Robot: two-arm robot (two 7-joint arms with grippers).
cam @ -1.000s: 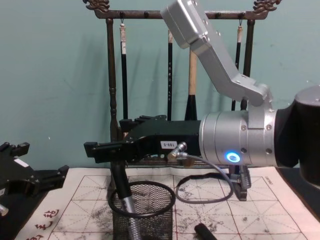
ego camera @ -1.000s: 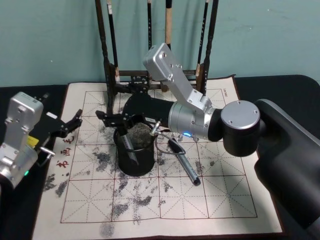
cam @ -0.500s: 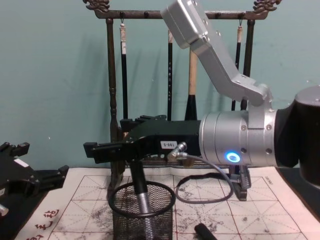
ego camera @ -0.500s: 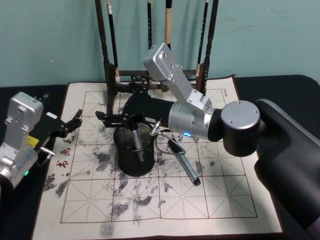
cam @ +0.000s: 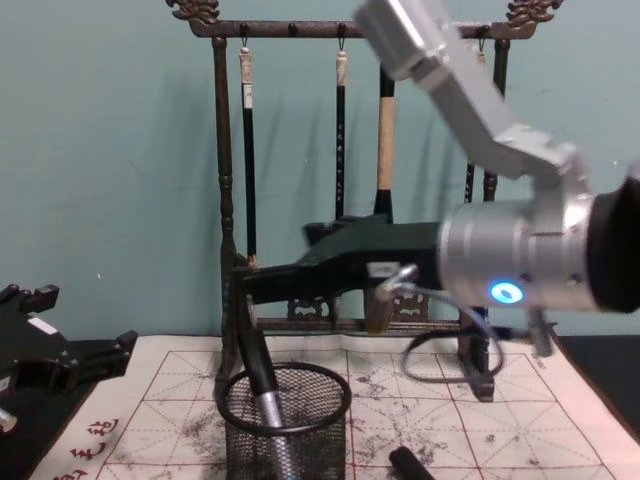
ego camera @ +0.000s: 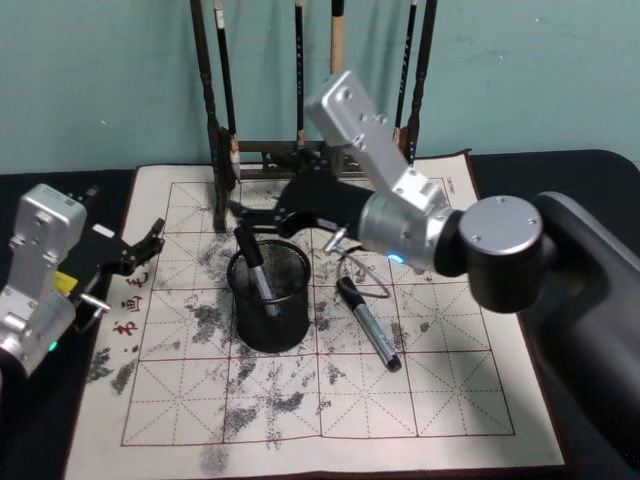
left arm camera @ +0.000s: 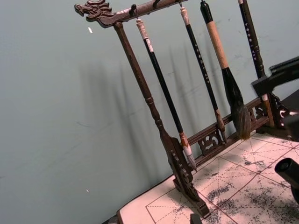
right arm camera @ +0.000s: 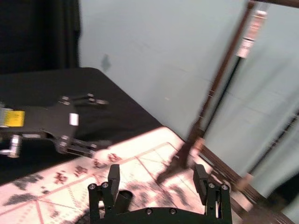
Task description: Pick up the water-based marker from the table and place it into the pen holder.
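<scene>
While the right claw (ego camera: 250,212) hangs over the mat with its fingers (right arm camera: 113,176) spread wide and nothing between them, the nearest thing is the marker standing in the mesh pen holder. A black pen (ego camera: 368,325) lies flat on the mat, closer to the robot than the claw and off to its right, near the pen holder (ego camera: 285,320) but apart from it. The round mesh pen holder stands upright straight below the claw's fingertips. The marker (ego camera: 256,272) is inside it, leaning, lower end down in the cup, cap end sticking up past the rim just under the fingertips; cannot tell if it touches them. Chest view: same marker (cam: 262,385) tilts in the holder (cam: 310,445) beneath the claw (cam: 250,283). Well off to the claw's left, the left claw (ego camera: 155,243) sits parked at the mat's left edge, fingers apart, empty. Behind the claw the brush rack (cam: 225,150) stands at the mat's far edge, brushes (left arm camera: 163,84) hanging, teal wall (ego camera: 100,80) beyond.
</scene>
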